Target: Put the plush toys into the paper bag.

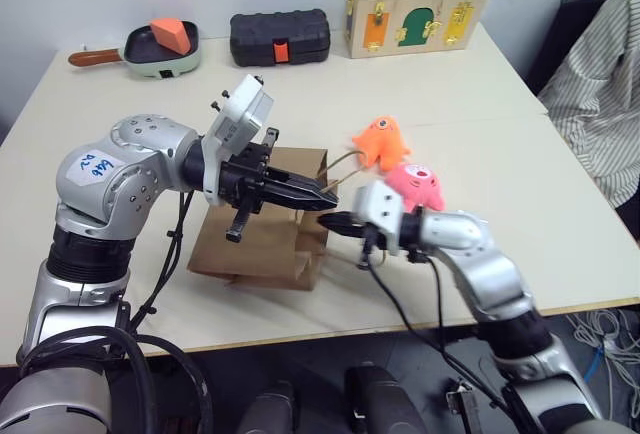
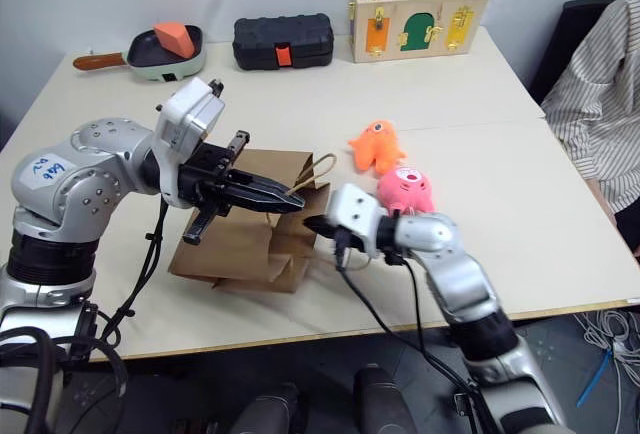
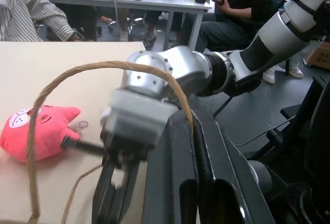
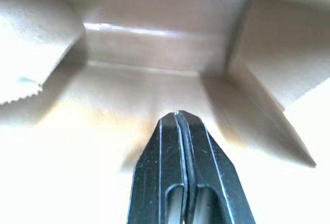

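while paper bag (image 2: 250,234) lies empty | toys outside | left gripper (image 1: 322,197) clamps handle | right gripper (image 4: 178,118) closed

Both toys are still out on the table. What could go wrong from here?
1. The bag lies on its side, its mouth held by the left gripper shut on the rim or handle; a slip may close it.
2. The right gripper is shut and empty at the mouth; swinging toward the pink toy may knock it or the orange toy away.

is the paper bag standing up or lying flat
Lying on its side on the table. The paper bag rests on its broad face, mouth toward the plush toys, both outside it.
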### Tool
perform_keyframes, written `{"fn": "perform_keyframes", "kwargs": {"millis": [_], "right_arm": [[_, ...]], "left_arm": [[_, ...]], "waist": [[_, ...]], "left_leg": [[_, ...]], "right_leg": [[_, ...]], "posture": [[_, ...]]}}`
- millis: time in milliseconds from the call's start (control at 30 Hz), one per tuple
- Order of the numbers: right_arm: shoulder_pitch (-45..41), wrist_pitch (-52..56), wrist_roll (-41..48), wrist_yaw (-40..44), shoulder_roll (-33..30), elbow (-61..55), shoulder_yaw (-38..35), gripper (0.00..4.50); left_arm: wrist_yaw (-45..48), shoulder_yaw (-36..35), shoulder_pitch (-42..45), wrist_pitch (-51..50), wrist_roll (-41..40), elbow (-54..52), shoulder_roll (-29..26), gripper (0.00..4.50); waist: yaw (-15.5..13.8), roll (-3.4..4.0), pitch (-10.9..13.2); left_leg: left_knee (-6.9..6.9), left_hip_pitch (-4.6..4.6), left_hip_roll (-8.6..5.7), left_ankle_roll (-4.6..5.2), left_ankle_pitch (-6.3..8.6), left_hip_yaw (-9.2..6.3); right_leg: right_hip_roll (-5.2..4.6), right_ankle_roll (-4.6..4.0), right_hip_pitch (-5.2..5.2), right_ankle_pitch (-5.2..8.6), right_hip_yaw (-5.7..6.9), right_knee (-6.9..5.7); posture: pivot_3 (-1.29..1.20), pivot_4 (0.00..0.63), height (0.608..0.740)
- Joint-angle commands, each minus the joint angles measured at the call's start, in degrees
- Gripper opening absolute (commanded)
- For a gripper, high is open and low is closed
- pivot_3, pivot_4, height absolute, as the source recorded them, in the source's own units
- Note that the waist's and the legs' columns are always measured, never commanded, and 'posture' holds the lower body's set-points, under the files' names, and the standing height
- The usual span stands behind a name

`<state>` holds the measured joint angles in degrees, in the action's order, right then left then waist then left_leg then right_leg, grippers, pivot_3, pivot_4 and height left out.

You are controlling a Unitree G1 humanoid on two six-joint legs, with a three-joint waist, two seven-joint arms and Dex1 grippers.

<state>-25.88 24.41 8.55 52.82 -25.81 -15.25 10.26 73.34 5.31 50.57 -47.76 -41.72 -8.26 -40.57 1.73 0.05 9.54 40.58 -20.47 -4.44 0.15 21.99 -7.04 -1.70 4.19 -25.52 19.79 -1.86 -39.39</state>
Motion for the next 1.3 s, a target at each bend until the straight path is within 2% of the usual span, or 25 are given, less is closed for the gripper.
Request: {"fn": "perform_keyframes", "kwargs": {"millis": [33, 233, 400, 433, 667, 867, 967, 1133, 1167, 1300], "right_arm": [[2.8, 7.0, 4.7, -1.9, -4.2, -8.0, -8.1, 0.57], [3.6, 13.5, 5.9, -8.2, -7.7, -9.3, -15.0, 2.62], [-3.1, 14.7, 4.1, -13.7, -6.3, -2.0, -14.7, 4.32], [-4.4, 14.9, 3.1, -14.6, -6.6, 0.0, -13.8, 4.47], [-7.1, 15.5, -0.5, -15.2, -8.5, 10.1, -8.8, 4.47], [-5.8, 10.8, -5.7, -17.3, -8.1, 16.6, -4.1, 4.47], [-5.0, 9.1, -5.8, -17.8, -7.5, 17.0, -4.4, 3.80], [-2.3, 8.3, -4.2, -17.6, -7.9, 13.2, -6.7, 2.13], [-1.7, 8.0, -2.7, -17.1, -7.8, 11.6, -8.2, 1.75], [-1.0, 11.2, 9.9, -10.8, -8.0, 0.0, -16.1, 0.72]], "left_arm": [[0.5, -1.7, 0.5, -0.8, -1.3, -1.2, -1.1, 0.00], [0.4, -2.2, 0.2, -1.5, -1.7, -1.4, -1.6, 0.00], [0.1, -2.3, -0.1, -1.7, -1.7, -1.4, -1.6, 0.00], [0.0, -2.4, -0.1, -1.6, -1.6, -1.4, -1.6, 0.00], [-0.7, -2.8, 0.2, -2.2, -1.8, -2.1, -1.8, 0.00], [-1.3, -3.1, 0.2, -2.8, -2.2, -2.5, -1.8, 0.00], [-1.6, -3.1, 0.2, -3.0, -2.2, -2.5, -1.6, 0.00], [-1.8, -2.2, 0.4, -2.4, -1.6, -1.7, -0.8, 0.00], [-1.7, -2.1, 0.5, -2.3, -1.5, -1.5, -0.6, 0.00], [-1.1, -1.6, 0.8, -1.9, -1.1, -0.6, -0.2, 0.00]], "waist": [[-0.3, -0.01, 0.0], [-0.4, -0.02, 0.0], [0.0, -0.02, 0.0], [-0.1, -0.02, 0.0], [-0.4, -0.02, 0.0], [-0.1, -0.02, 0.0], [-0.1, -0.02, 0.0], [-0.3, -0.02, 0.0], [-0.3, -0.02, 0.0], [-0.2, -0.01, 0.0]], "left_leg": [[0.00, -0.01, -0.01, 0.00, 0.00, 0.02], [-0.02, -0.01, -0.01, 0.00, 0.00, 0.03], [-0.20, 0.07, 0.02, -0.01, -0.01, 0.14], [-0.20, 0.08, 0.02, -0.01, -0.01, 0.14], [-0.27, 0.05, 0.01, 0.01, -0.02, 0.13], [-0.35, 0.06, 0.03, 0.01, -0.02, 0.14], [-0.35, 0.07, 0.03, 0.01, -0.02, 0.14], [-0.29, 0.07, 0.03, 0.01, -0.02, 0.13], [-0.28, 0.06, 0.03, 0.01, -0.02, 0.13], [-0.33, 0.06, 0.03, 0.01, -0.02, 0.13]], "right_leg": [[-0.01, 0.00, 0.00, 0.00, -0.02, 0.00], [0.00, 0.00, 0.00, 0.00, -0.04, -0.01], [0.04, 0.00, -0.05, 0.00, -0.14, -0.03], [0.05, 0.00, -0.05, 0.00, -0.15, -0.04], [0.00, 0.00, -0.03, 0.00, -0.11, 0.12], [0.03, 0.00, -0.05, 0.00, -0.10, 0.16], [0.03, 0.00, -0.04, 0.00, -0.11, 0.16], [0.02, 0.00, -0.01, 0.00, -0.09, 0.17], [0.02, 0.00, 0.00, 0.00, -0.09, 0.18], [0.03, 0.00, -0.01, 0.00, -0.09, 0.18]], "posture": [[0.00, 0.150, 0.740], [0.00, 0.150, 0.740], [0.00, 0.150, 0.740], [0.00, 0.150, 0.740], [0.00, 0.150, 0.740], [0.00, 0.150, 0.740], [0.00, 0.150, 0.740], [0.00, 0.150, 0.740], [0.00, 0.150, 0.740], [0.00, 0.150, 0.740]]}}
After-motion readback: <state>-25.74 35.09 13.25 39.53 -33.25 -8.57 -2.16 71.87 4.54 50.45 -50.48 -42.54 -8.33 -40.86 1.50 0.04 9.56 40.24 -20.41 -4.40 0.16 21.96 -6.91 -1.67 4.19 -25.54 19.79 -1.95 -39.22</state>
